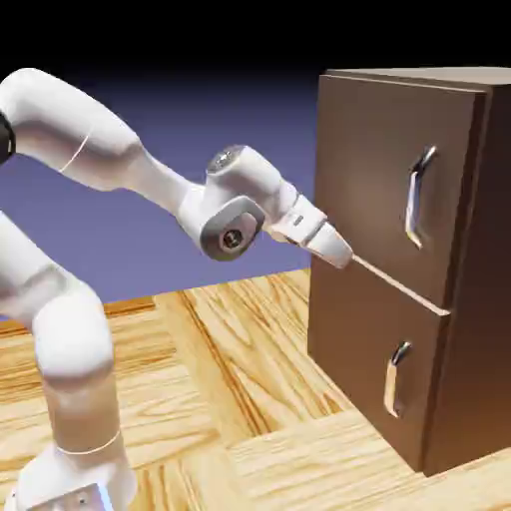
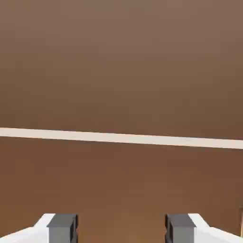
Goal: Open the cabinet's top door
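Note:
The dark brown cabinet [image 1: 469,299] stands at the right of the exterior view. Its top door [image 1: 367,170] carries a long curved silver handle [image 1: 420,197] near its right side. My gripper [image 1: 345,258] points at the cabinet's front, close to the door's lower left corner and well left of that handle. A pale strip [image 1: 404,286] runs along the door's bottom edge. In the hand view, brown cabinet wood [image 2: 121,66] fills the picture, crossed by the pale strip [image 2: 121,137]. The gripper [image 2: 121,228] is open with nothing between its grey fingertips [image 2: 62,228].
Below the top door is a shorter bottom door [image 1: 359,349] with a smaller silver handle [image 1: 396,377]. The cabinet stands on a light wooden floor [image 1: 220,389]. The white arm rises from the lower left and arches over toward the cabinet.

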Motion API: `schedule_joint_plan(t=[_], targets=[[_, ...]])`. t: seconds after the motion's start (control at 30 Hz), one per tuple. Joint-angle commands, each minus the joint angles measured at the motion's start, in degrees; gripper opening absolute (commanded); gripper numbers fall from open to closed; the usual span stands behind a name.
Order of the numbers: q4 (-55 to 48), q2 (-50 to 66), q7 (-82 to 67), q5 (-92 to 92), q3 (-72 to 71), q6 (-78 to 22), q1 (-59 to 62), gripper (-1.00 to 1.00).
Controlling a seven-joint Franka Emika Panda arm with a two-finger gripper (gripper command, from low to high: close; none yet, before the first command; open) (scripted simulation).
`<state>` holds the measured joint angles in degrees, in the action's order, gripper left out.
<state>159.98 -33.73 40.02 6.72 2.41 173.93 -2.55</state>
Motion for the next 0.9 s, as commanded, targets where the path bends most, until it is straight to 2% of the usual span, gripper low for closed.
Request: schedule_joint_plan(t=[0.0, 0.87], targets=[[-0.38, -0.40, -0.91, 2.50, 0.89, -0.03, -0.69, 0.00], [-10.20, -10.77, -24.43, 67.29, 24.11, -0.79, -18.64, 0.00]])
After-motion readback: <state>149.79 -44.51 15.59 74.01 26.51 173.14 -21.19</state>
